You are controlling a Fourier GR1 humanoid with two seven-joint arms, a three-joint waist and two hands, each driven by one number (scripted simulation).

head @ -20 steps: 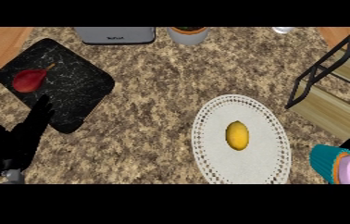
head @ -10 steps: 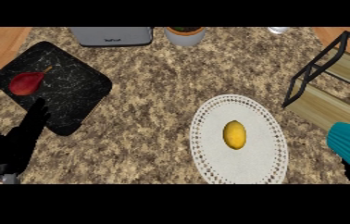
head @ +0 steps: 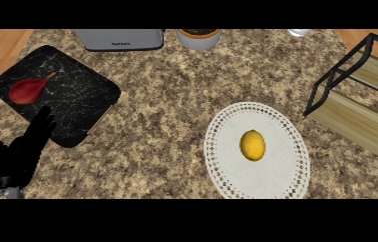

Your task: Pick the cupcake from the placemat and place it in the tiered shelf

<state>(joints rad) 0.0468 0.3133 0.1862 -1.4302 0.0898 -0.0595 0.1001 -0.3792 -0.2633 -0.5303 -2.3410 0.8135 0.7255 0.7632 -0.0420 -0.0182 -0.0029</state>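
Your left robot hand (head: 28, 148) rests at the lower left, fingers straight and apart, holding nothing; your right robot hand isn't in view. Moving right: a red pear (head: 28, 90) on the black mat (head: 81, 101), then the yellow, lemon-like item (head: 252, 145) untouched on the white placemat (head: 284, 176), tiered shelf (head: 347, 93) far right. Cupcake already picked; placing remains.

Single head view; looks steeply down at counter (head: 170, 111)

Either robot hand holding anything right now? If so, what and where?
The right hand holds the cupcake. The left robot hand rests open at the lower left, fingers straight, over the edge of the black board. The right hand is out of view.
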